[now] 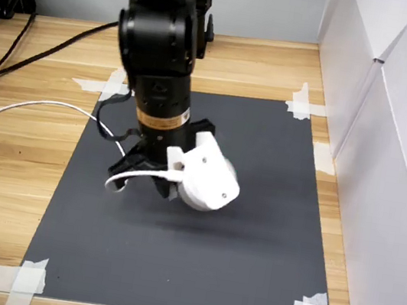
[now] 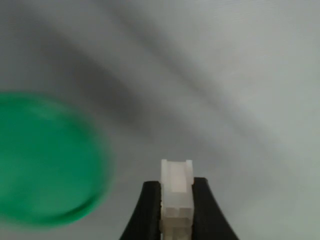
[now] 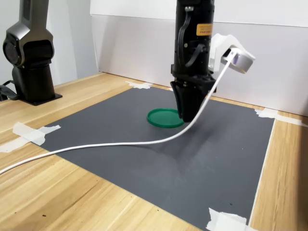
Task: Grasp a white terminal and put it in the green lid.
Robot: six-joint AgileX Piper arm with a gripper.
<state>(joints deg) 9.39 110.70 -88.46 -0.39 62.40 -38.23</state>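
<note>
In the wrist view you see the gripper (image 2: 176, 200) with its jaws narrow, clamped on the white terminal (image 2: 176, 187), which stands upright between the two black fingers (image 2: 147, 212). The green lid (image 3: 164, 117) lies flat on the dark mat (image 3: 211, 159). In the second exterior view the gripper (image 3: 188, 115) points down just beside the lid's right edge. The wrist view is blurred. A white cable (image 3: 120, 143) trails across the mat toward the second exterior view's left.

First exterior view: high, looking down on my arm and the black mat (image 1: 194, 259).
Second exterior view: low, side-on, near desk (image 3: 72, 202) level.
Wrist view: close, past my gripper (image 2: 176, 210).
Shared: the mat.
</note>
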